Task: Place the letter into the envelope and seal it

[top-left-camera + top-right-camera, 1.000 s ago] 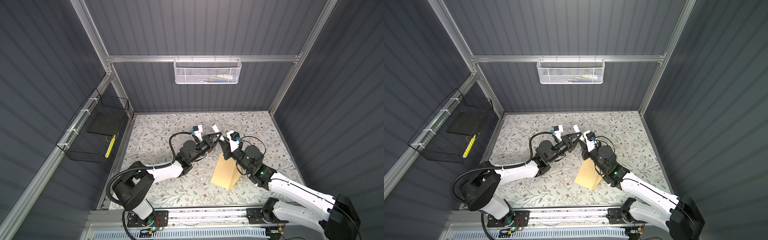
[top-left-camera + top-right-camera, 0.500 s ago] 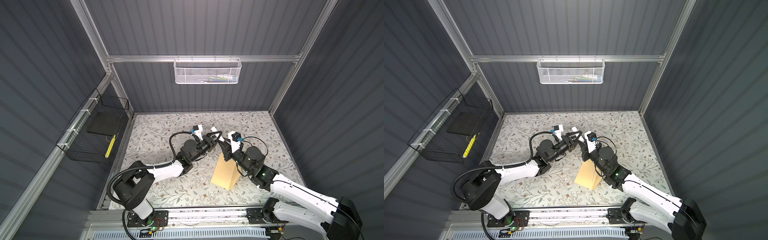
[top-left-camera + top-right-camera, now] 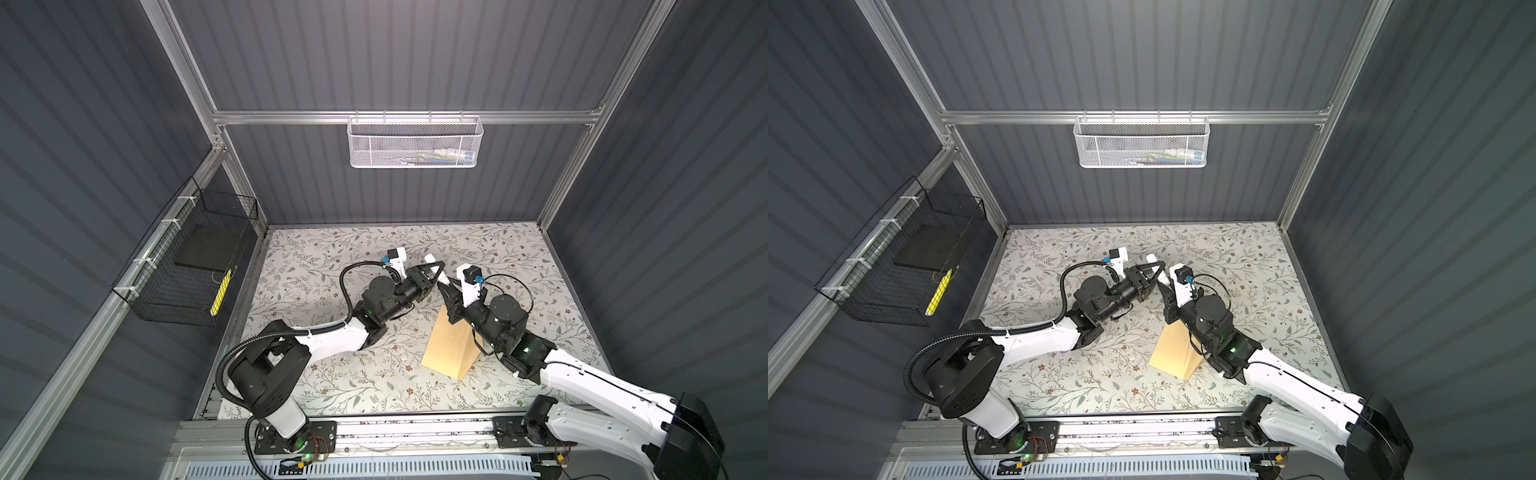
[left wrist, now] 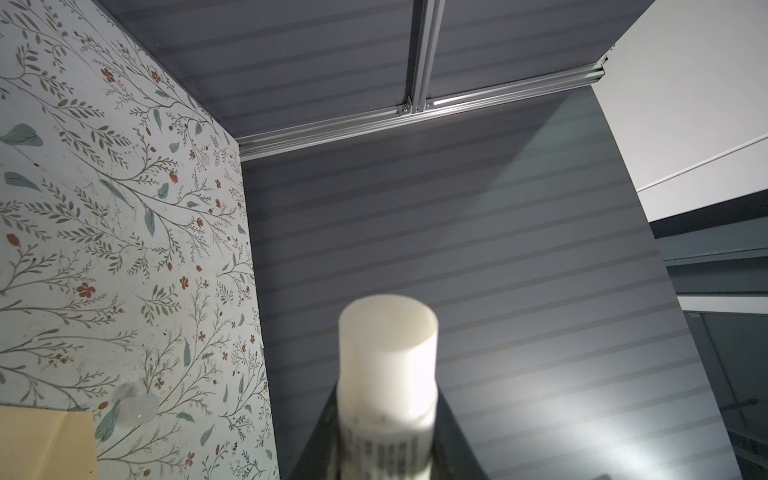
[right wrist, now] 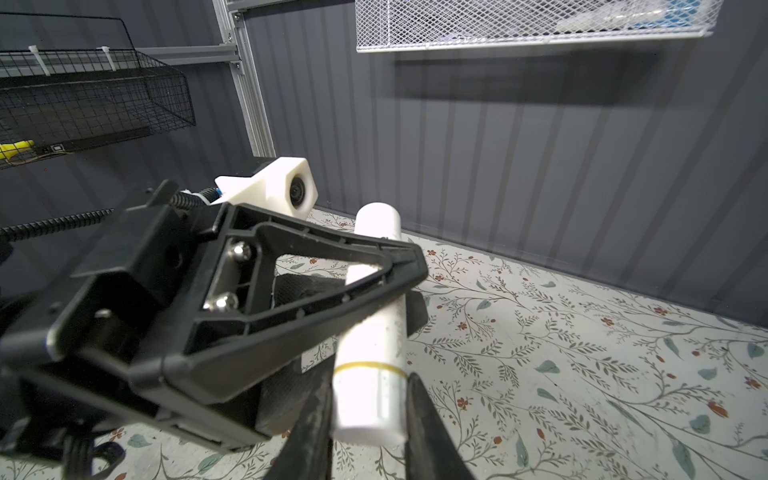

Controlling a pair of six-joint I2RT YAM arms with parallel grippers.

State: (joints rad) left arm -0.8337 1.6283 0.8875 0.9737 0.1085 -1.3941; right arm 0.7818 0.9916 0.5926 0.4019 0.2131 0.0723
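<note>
A white tube (image 3: 430, 258) is held off the table between both arms. My left gripper (image 3: 436, 267) is shut on the tube's middle (image 4: 388, 353). My right gripper (image 5: 370, 401) meets it from the other side. Its fingers (image 5: 316, 415) lie along both sides of the tube's (image 5: 376, 374) end below a yellow ring, with no clear gap. The tan envelope (image 3: 449, 345) lies flat on the table under the right arm, seen in both top views (image 3: 1177, 349). Its corner (image 4: 41, 444) shows in the left wrist view. The letter is out of view.
A white mesh basket (image 3: 415, 141) hangs on the back wall. A black wire basket (image 3: 187, 266) with a yellow item hangs on the left wall. The floral table surface (image 3: 332, 249) is bounded by grey walls on three sides.
The left jaws widened a little round the tube half a second ago and have closed on it again. Both arms have barely moved.
</note>
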